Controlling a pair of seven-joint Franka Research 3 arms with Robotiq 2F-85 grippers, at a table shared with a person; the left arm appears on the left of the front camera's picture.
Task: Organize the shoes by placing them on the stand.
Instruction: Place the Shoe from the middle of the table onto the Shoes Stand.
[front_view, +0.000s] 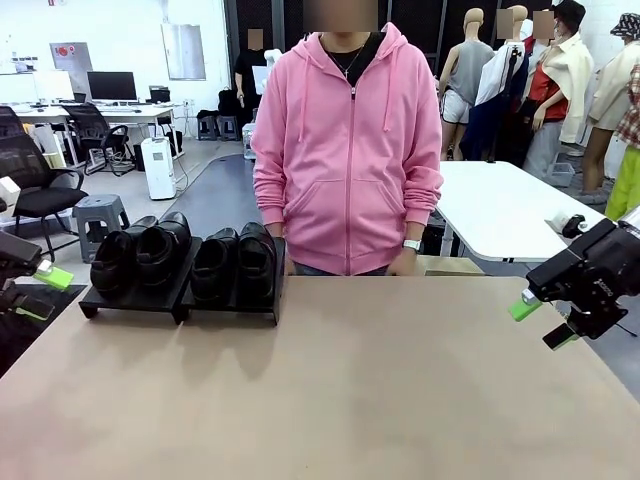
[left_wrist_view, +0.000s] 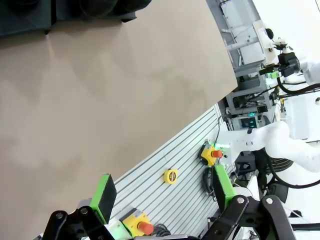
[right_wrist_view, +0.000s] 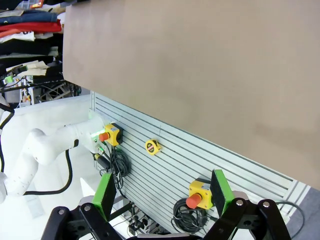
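All four black shoes (front_view: 185, 260) sit on the stand (front_view: 180, 300) at the far left part of the tan table (front_view: 340, 390), heels toward the robot: one pair on the left platform, the other pair on the right platform, each pair side by side and the two platforms touching. Just behind the table, a person in a pink hoodie (front_view: 347, 150) stands with arms down, hands at the table's far edge, to the right of the stand. The left gripper (front_view: 38, 292) hangs off the table's left edge, near the stand but apart from it, its green pads spread wide with nothing between them; the left wrist view confirms the gap, looking down over the table edge at a slatted panel (left_wrist_view: 170, 195). The right gripper (front_view: 548, 322) hovers at the table's right edge, well apart from the shoes, likewise spread wide and empty, its green pads (right_wrist_view: 220, 187) clearly separated in the right wrist view.
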